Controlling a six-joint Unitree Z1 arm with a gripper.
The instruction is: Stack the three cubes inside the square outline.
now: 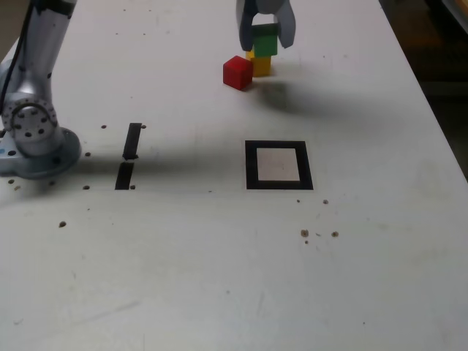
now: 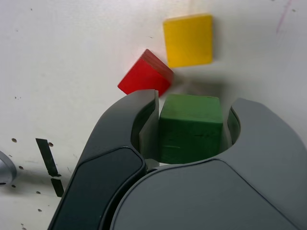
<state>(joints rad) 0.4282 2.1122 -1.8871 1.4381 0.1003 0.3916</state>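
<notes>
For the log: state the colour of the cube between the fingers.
Green cube; clearest in the wrist view.

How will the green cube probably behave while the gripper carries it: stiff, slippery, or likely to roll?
The green cube looks solid with sharp edges, so probably stiff. Its flat sides meet the gripper jaws squarely, so slipping seems unlikely, though the paint looks smooth. Set down on a flat face, it should rest, not roll.

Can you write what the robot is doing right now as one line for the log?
gripper: shut on green cube | green cube: lifted | yellow cube, red cube: on table | square outline: empty
</notes>
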